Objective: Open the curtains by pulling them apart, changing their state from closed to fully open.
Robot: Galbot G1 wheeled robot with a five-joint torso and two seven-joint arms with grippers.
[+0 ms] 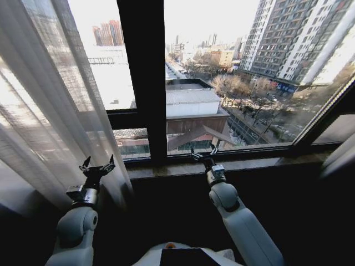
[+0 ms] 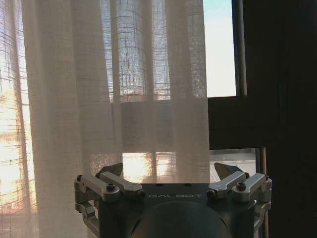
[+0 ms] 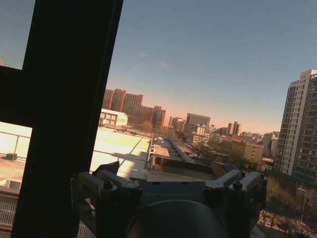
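Our left hand (image 1: 97, 166) is raised in front of the curtains (image 1: 50, 105), its fingers spread wide and grasping nothing. The gathered sheer panel hangs just ahead of that hand and out to its left; in the left wrist view the pleated fabric (image 2: 114, 99) fills the space beyond the spread fingers (image 2: 111, 186), apart from them. Our right hand (image 1: 204, 153) is up near the window sill (image 1: 260, 163), also released and empty, beside the dark window frame (image 1: 145, 77), with bare glass and the city ahead. A second panel (image 1: 339, 155) hangs far to its right.
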